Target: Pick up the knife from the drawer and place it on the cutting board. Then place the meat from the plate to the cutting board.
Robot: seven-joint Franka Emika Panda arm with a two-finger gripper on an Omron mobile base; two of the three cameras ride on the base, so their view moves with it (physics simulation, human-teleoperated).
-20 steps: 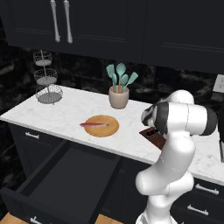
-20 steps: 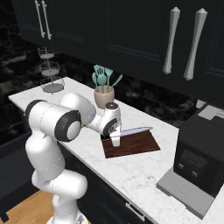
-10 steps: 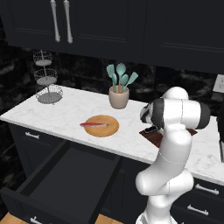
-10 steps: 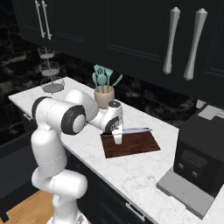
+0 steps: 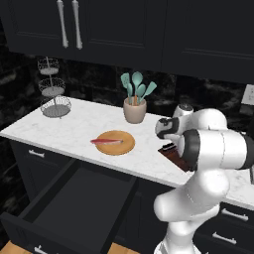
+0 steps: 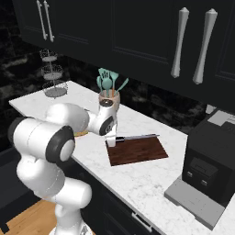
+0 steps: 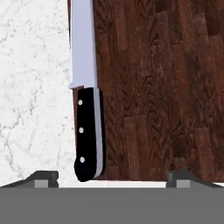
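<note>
In the hand view the gripper [image 7: 112, 177] hangs just above the cutting board [image 7: 166, 87] with its fingertips [image 7: 43, 177] set wide apart and nothing gripped between them; the knife [image 7: 87, 109] lies flat along the board's edge beside the white marble counter [image 7: 30, 87], its black riveted handle close by one fingertip and its silver-grey blade running away from the hand. Off to the hand's left side on the counter, well apart, the meat [image 5: 106, 141] lies on the round wooden plate [image 5: 119, 147]; below that the drawer [image 5: 69, 206] stands pulled open.
</note>
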